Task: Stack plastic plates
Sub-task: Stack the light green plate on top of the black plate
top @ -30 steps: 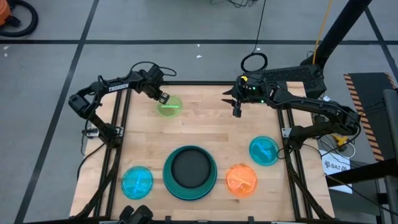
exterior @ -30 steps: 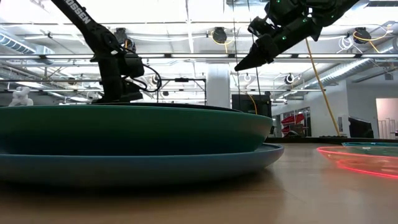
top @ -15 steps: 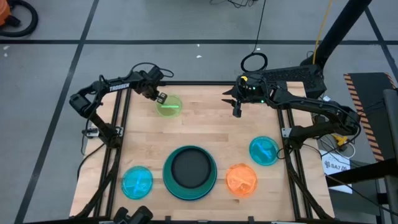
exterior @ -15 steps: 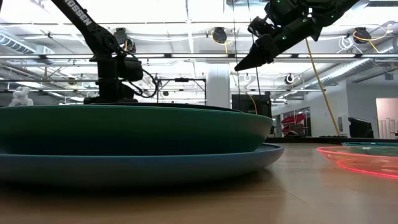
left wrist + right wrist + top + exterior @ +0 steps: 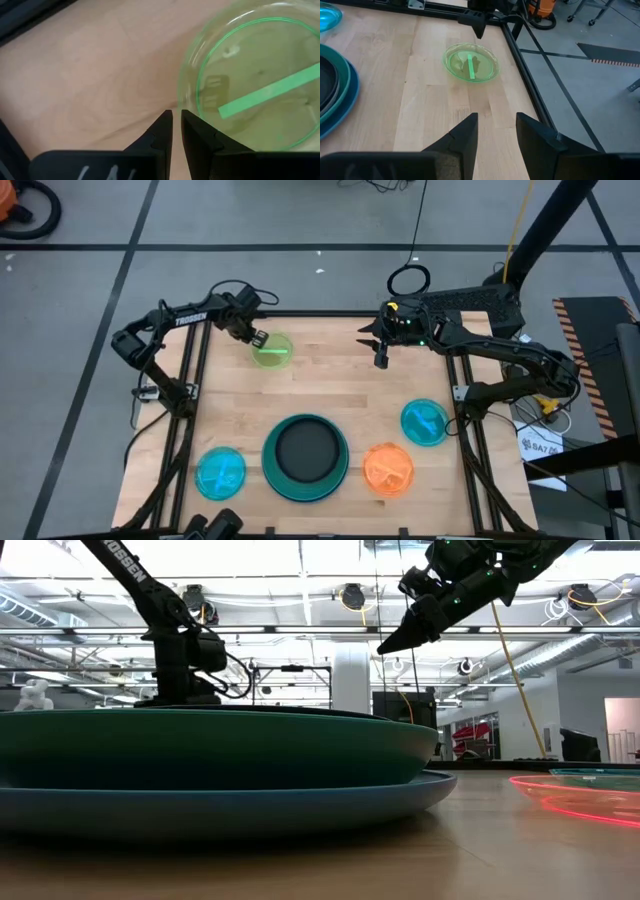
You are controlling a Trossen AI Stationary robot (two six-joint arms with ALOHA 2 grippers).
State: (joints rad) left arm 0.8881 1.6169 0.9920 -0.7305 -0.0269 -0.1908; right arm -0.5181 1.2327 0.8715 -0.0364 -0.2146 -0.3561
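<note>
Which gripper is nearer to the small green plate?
Left. The left gripper hangs at the green plate's rim; the right gripper hovers well away, across the table's far edge.

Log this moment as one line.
left gripper: fingers nearly shut, at green plate rim | right gripper: open, raised, waiting | stack: black on teal on blue

Even overhead light, soft shadows. Low view: ceiling lamps (image 5: pixel 352 595) glare, nearest plates (image 5: pixel 200 775) perhaps slightly soft. Wrist views sharp.
</note>
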